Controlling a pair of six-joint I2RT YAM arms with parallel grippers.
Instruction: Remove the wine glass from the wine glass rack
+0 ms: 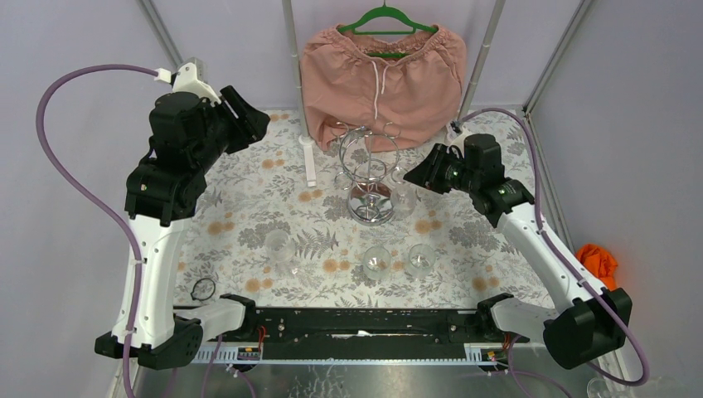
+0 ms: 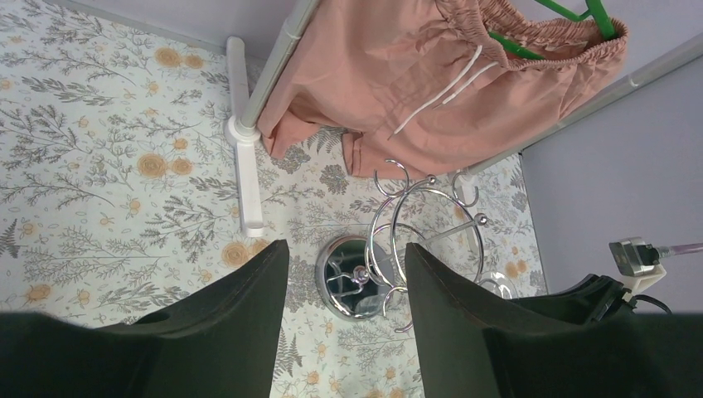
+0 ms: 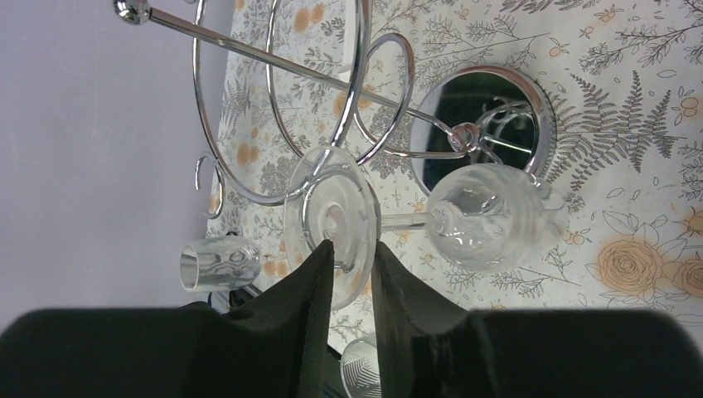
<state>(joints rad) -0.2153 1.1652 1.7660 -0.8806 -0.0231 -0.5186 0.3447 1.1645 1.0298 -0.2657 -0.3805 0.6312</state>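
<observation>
The chrome wine glass rack (image 1: 369, 162) stands at the back middle of the table on its round mirror base (image 3: 481, 124). A clear wine glass (image 3: 489, 217) hangs upside down from it, its foot (image 3: 332, 207) against a curled wire arm. My right gripper (image 3: 352, 246) is closing on the rim of that foot; in the top view it (image 1: 412, 177) is just right of the rack. My left gripper (image 2: 346, 247) is open and empty, held high to the left of the rack (image 2: 414, 224), also seen in the top view (image 1: 259, 124).
No other glass hangs on the rack. Three glasses stand on the floral cloth in front (image 1: 278, 245), (image 1: 376, 261), (image 1: 421, 257). Pink shorts (image 1: 381, 70) hang on a white clothes rail behind, its foot (image 1: 309, 162) left of the rack. An orange object (image 1: 597, 261) lies at the right.
</observation>
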